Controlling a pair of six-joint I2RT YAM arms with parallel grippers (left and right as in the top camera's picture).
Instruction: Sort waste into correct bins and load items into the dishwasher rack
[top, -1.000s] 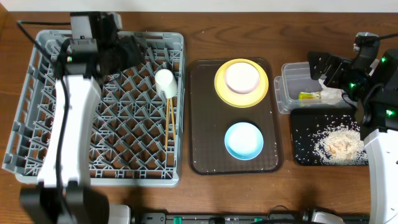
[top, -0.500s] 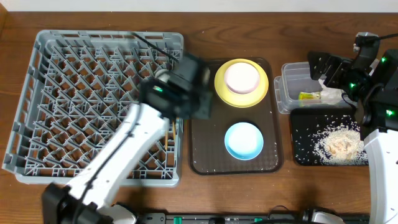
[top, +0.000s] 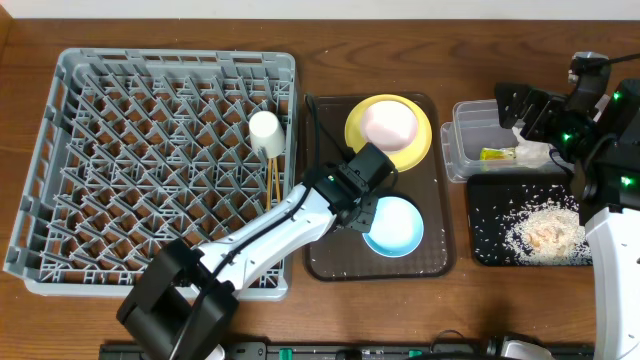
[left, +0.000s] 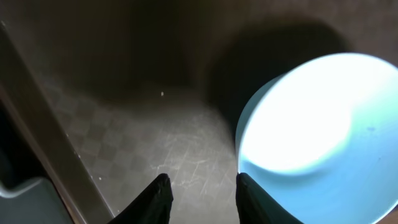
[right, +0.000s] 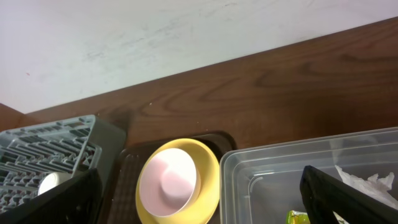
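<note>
Wooden counter, brown tray (top: 435, 215): left jaws hung open and empty, the bowl (left: 317, 130) just right of them in the wrist view (right jaws, spread too, well apart by the tub (top: 475, 125)).

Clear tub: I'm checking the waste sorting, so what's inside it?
A wrapper and a crumpled napkin lie in the tub. The right arm covers the tub's right end from overhead, so anything there is hidden.

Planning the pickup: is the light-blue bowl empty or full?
Empty: the light-blue bowl shows only bare blue interior, overhead and in the left wrist view.
</note>
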